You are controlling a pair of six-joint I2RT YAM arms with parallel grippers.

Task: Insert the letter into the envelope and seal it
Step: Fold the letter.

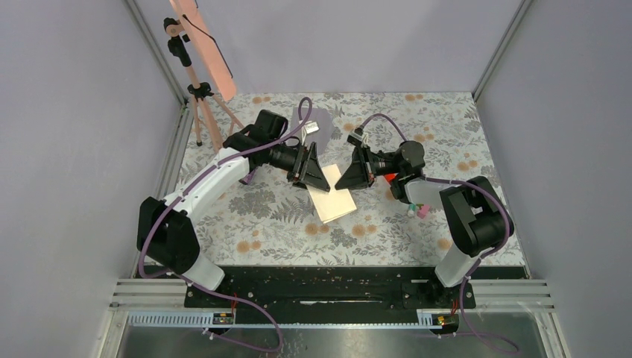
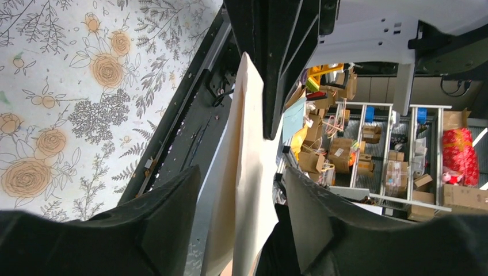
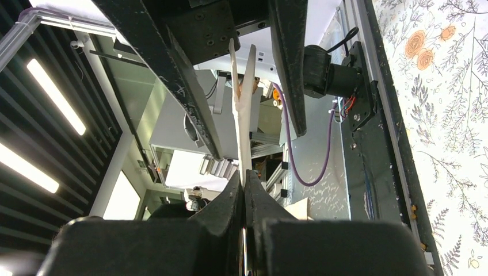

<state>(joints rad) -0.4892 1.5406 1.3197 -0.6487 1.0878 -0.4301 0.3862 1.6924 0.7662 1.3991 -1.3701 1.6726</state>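
The letter (image 1: 335, 203) is a cream sheet held on edge above the flowered table between my two grippers. My right gripper (image 1: 340, 184) is shut on its edge. In the right wrist view the fingertips (image 3: 244, 175) pinch the sheet (image 3: 244, 123), whose far edge splits into two layers. My left gripper (image 1: 322, 179) faces it, open. In the left wrist view its fingers (image 2: 172, 213) straddle the letter (image 2: 247, 172) with a gap on both sides. A grey-lilac sheet, apparently the envelope (image 1: 323, 121), lies on the table behind the left wrist, partly hidden.
A tripod (image 1: 200, 101) carrying a pink panel stands at the back left corner. A small pink-and-white object (image 1: 422, 212) lies beside the right arm. Metal frame posts rise at the back corners, and a black rail (image 1: 320, 287) runs along the near edge.
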